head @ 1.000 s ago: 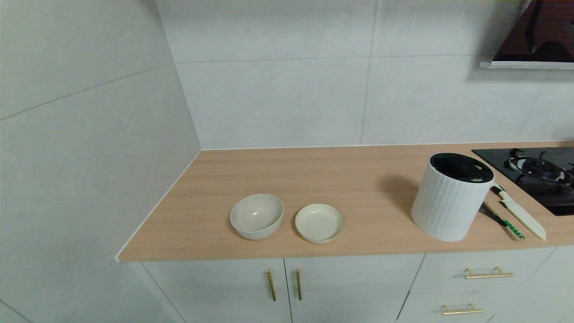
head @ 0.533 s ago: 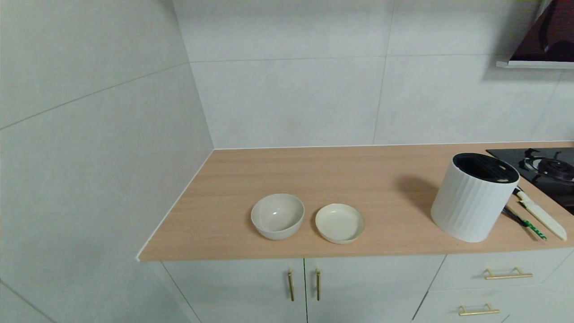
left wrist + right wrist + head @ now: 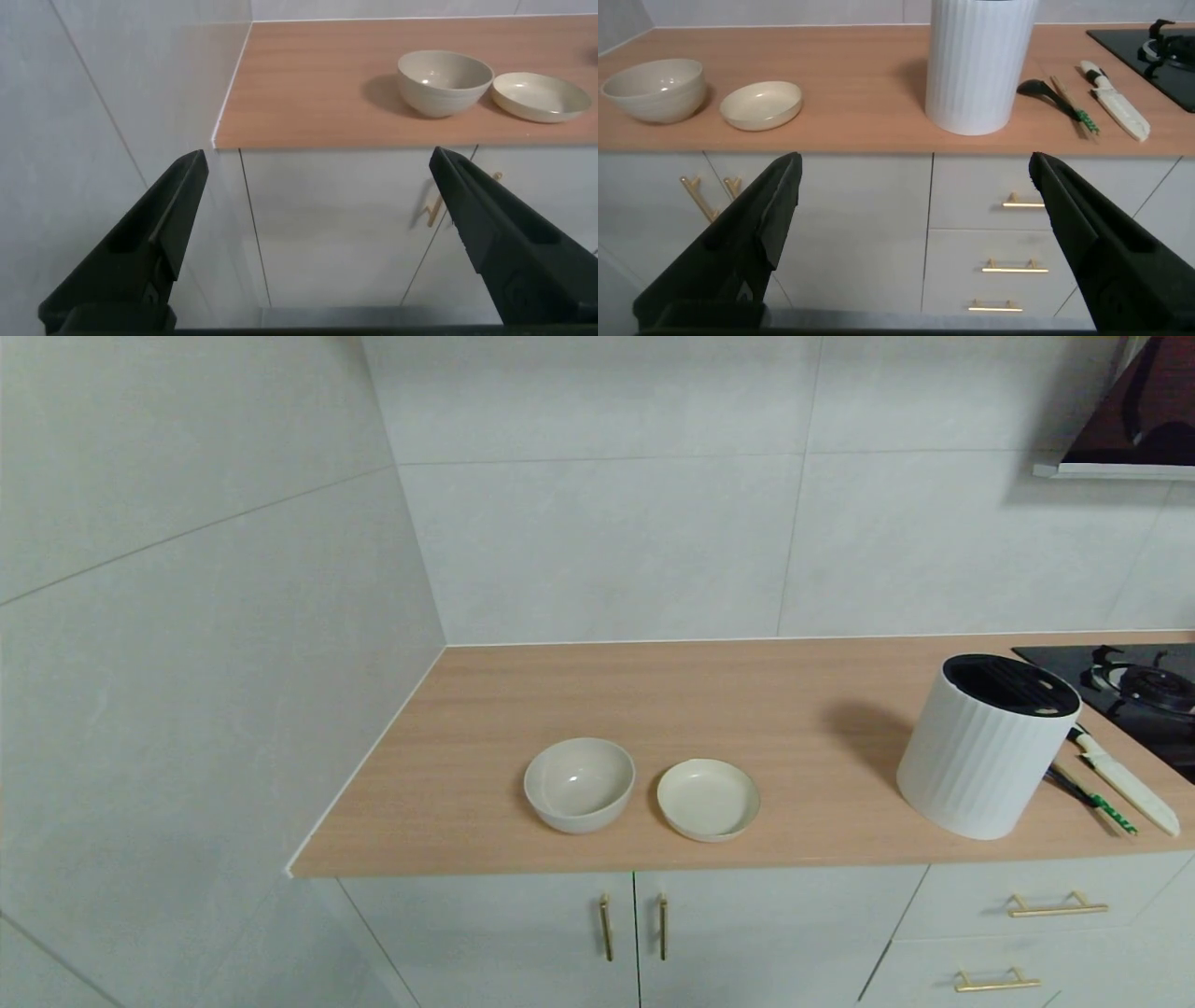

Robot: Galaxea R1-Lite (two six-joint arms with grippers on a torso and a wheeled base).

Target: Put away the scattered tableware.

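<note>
With my left gripper (image 3: 316,164) and right gripper (image 3: 913,166) both spread wide, I am aiming slowly for the bowl (image 3: 579,784) by the countertop's (image 3: 653,700) front edge.

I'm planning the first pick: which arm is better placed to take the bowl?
Left, probably: the left gripper faces the counter end with the bowl; the right gripper faces the white holder, with the plate between it and the bowl.

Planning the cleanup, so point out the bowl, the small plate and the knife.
bowl (image 3: 579,786), head view, inner bottom.
small plate (image 3: 708,799), head view, middle of its well.
knife (image 3: 1130,791), head view, on the blade.
</note>
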